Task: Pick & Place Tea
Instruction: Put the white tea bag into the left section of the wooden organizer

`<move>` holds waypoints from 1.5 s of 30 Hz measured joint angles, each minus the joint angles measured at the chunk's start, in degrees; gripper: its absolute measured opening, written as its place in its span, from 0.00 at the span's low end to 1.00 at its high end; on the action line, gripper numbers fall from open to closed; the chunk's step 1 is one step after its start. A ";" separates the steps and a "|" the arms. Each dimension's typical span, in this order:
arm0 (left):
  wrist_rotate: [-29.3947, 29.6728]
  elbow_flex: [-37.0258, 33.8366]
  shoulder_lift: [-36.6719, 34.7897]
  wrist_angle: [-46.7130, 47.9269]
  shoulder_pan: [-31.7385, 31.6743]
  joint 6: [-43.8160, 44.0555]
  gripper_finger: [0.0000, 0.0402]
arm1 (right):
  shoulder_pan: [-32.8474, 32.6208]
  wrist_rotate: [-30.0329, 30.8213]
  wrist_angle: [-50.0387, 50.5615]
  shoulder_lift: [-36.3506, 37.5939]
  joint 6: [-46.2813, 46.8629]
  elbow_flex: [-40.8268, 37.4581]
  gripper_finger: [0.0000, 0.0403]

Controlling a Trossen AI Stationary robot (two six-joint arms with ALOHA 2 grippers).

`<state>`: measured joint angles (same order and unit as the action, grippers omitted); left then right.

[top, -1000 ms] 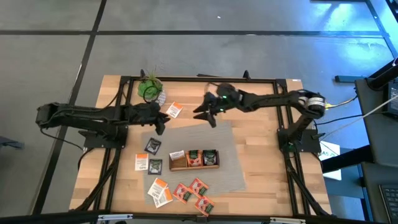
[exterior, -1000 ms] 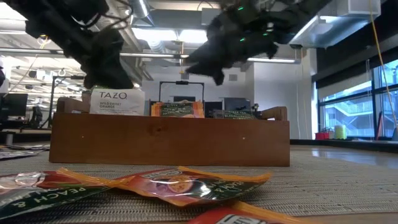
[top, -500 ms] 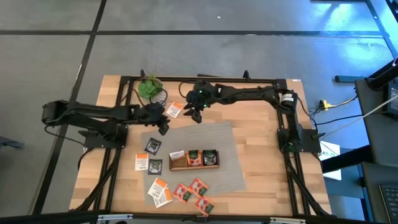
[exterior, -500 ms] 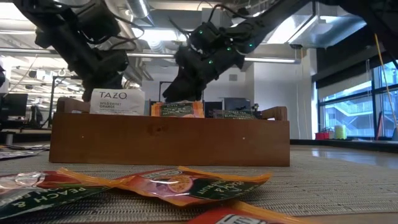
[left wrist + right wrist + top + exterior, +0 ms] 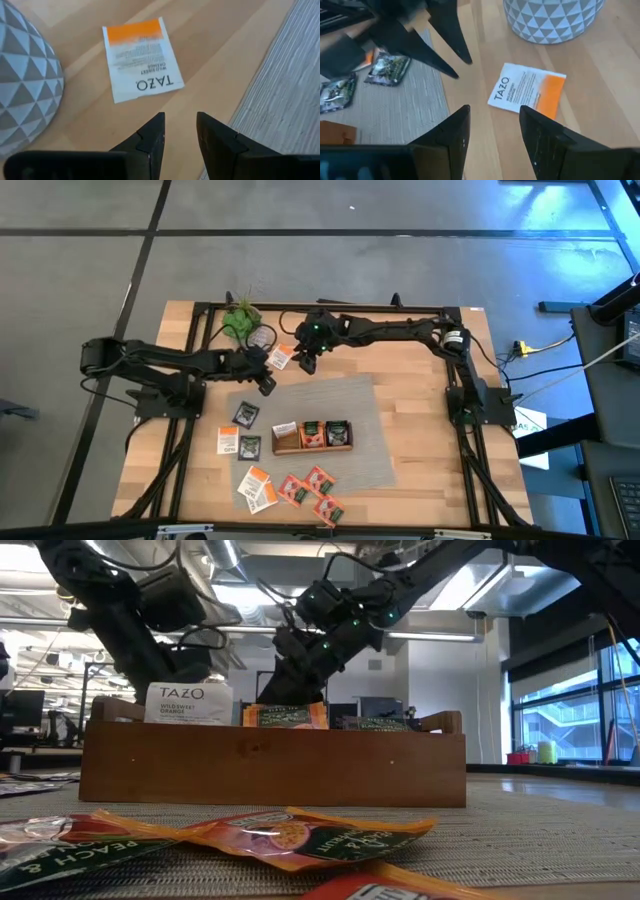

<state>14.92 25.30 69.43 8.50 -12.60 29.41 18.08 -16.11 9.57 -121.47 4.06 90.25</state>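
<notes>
1. White-and-orange sachet (image 5: 281,357): lies flat and label-up on the bare wooden bench (image 5: 420,410), just beside the patterned white plant pot (image 5: 551,19) and just off the edge of the grey mat (image 5: 345,405). Nothing grips it.
2. Left pincer (image 5: 263,383): poised near the sachet on the mat side, its two fingers (image 5: 150,140) set a narrow gap apart with nothing between them.
3. Right pincer (image 5: 304,364): reaches in from the opposite side of the sachet, fingers (image 5: 455,131) moderately parted and empty. In the right wrist view the left pincer's dark fingertips show just left of the sachet.
4. Wooden tray (image 5: 312,436): sits on the mat with one white, one orange and one dark sachet standing in its three compartments.
5. Loose sachets: dark ones (image 5: 245,415) and a white-and-orange one lie left of the tray. White-and-orange and red ones (image 5: 318,479) lie near the bench's front edge, apparently overlapping, though the view is too coarse to be sure.
</notes>
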 joint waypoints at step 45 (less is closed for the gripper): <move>1.73 0.27 19.51 -21.29 -4.33 -1.74 0.27 | -1.83 -7.96 8.82 0.04 -4.51 4.18 0.43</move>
<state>16.65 25.57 88.95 -12.80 -16.93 27.67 16.25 -24.08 18.39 -121.43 -0.45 94.43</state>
